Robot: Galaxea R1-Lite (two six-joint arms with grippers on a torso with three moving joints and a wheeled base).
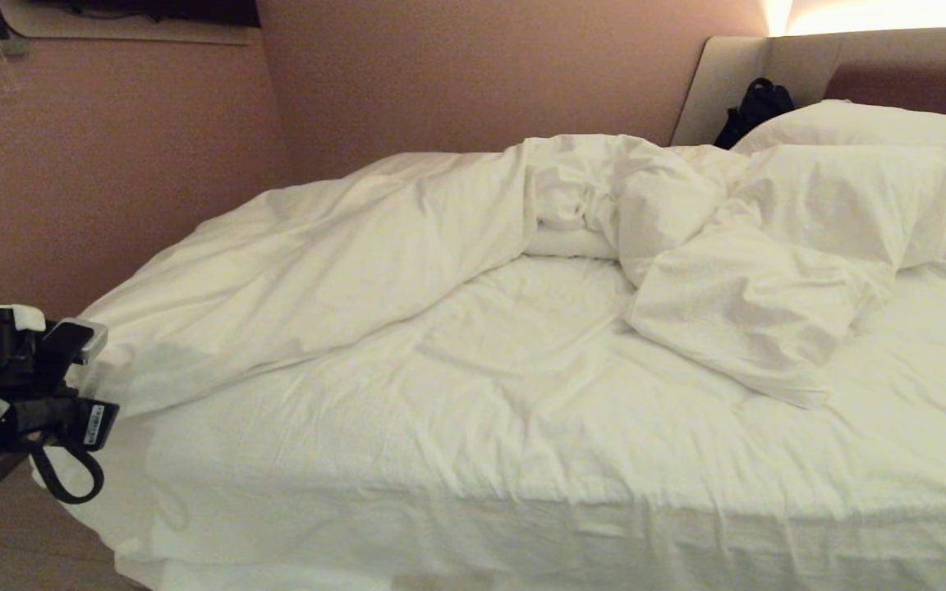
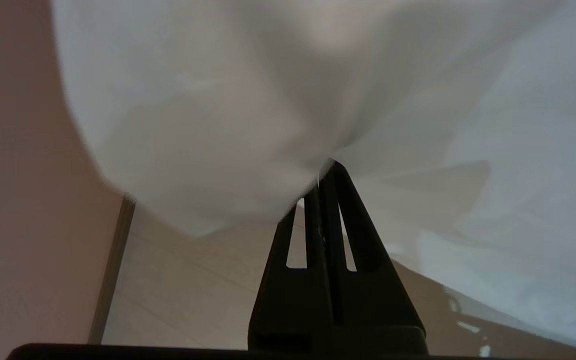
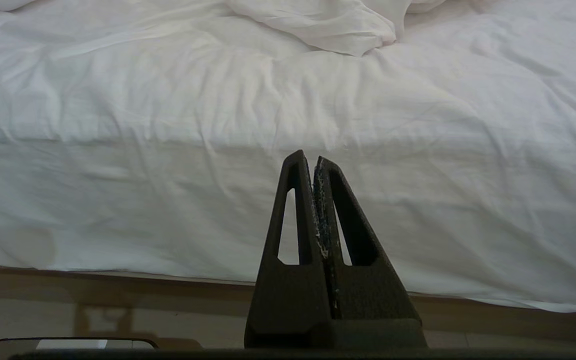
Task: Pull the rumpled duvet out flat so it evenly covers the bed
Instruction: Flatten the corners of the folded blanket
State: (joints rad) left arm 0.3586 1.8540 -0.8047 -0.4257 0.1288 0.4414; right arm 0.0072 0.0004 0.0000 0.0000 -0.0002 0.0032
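1. Basically a duvet [image 1: 407,246] bunched toward the headboard end of the bed [image 1: 522,460], heaped against the pillows [image 1: 851,131], with one long flap trailing down to the foot-end corner on the robot's left.
2. Clamped on that corner: left gripper [image 2: 325,172], jaws closed with white cloth pinched at the tips (wrist view only; from the head camera just the black wrist body at the frame's left edge, tips hidden).
3. Key relation: bulk of the quilt up and to the right of the pinch, long fold running diagonally from corner to heap. Probably calls for a pull away from the heap, toward the foot.
4. Right gripper [image 3: 314,162] closed on nothing, parked facing the mattress side, well apart from any duvet; absent from the head view.
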